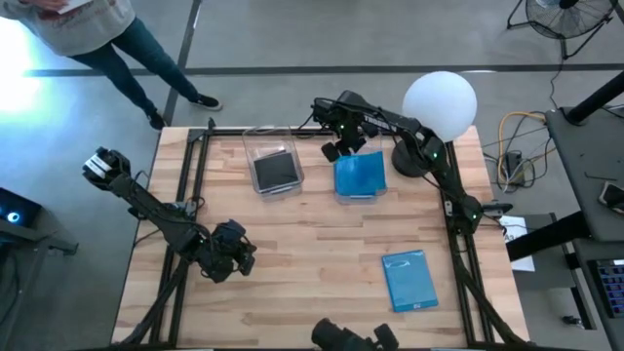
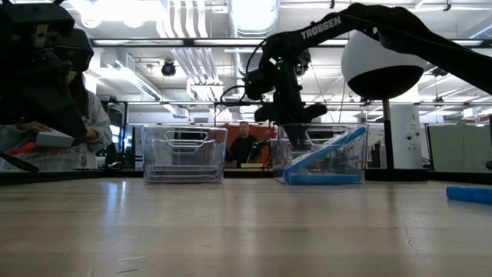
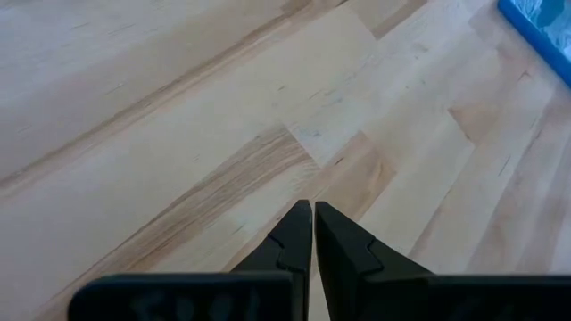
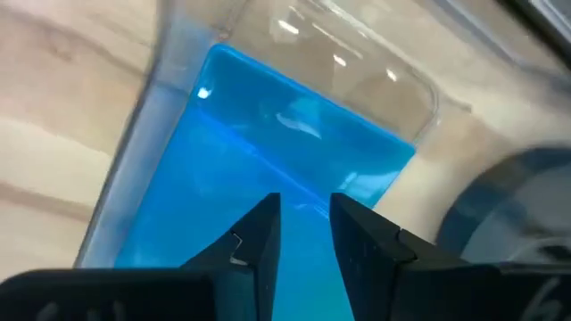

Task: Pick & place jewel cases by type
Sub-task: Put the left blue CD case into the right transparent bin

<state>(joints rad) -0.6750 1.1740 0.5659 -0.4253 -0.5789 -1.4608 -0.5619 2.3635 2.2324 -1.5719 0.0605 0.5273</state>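
Observation:
The right clear bin (image 1: 375,196) (image 2: 347,163) holds bright blue jewel cases (image 1: 359,175). One of them (image 2: 323,152) (image 4: 268,152) leans slanted inside, its low end on the bin floor and its high end against a wall. My right gripper (image 1: 341,144) (image 2: 290,121) (image 4: 303,209) is part shut over this bin's far edge, fingers pointing down. The left clear bin (image 1: 255,146) (image 2: 183,154) holds dark cases (image 1: 277,170). Another blue case (image 1: 409,280) (image 2: 469,194) (image 3: 535,27) lies flat on the table's near right. My left gripper (image 1: 234,255) (image 3: 313,214) is shut above bare wood at the near left.
A white globe lamp (image 1: 440,102) on a dark base stands at the far right, close to the right arm. A person (image 1: 117,39) stands beyond the far-left corner. Bare wood lies between the bins and the near edge.

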